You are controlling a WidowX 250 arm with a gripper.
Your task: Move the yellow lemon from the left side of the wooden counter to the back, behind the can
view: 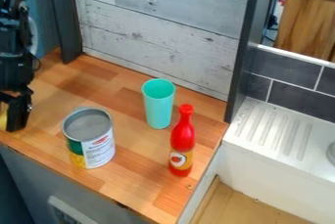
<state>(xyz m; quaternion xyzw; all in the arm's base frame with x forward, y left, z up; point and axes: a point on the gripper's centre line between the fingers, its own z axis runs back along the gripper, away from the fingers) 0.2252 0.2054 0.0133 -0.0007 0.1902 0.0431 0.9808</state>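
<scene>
1. One wooden counter point(134, 169), laid in light and reddish-brown blocks, runs across the scene, with a grey front below it.
2. One backboard point(163, 10) of whitish, weathered planks stands behind it, between two dark upright posts point(62, 17) point(245, 47).
3. One white sink unit point(278, 171) adjoins the counter's right side, its ridged top partly in view. Behind it is a wall of dark tiles point(294, 96) with pale joints; farther back, at the upper right, is one brown wooden piece point(304, 20).
4. One black gripper point(11, 123) hangs at the left edge, over the counter's left part. Whether the claw is spread, pressed together or pinching something, I cannot tell.
5. One can point(98, 147), apart from the gripper, stands upright near the counter's front edge. It has a grey top and a green, white and yellow label.
6. One turquoise cup point(159, 108) stands upright, mouth up, farther back and to the right of the can.
7. One red bottle point(182, 137) stands upright near the cup, toward the counter's right edge, with a yellow-orange label low down.
8. One small yellow patch point(3, 121) shows beside the gripper at the left edge; what it belongs to is unclear.
</scene>
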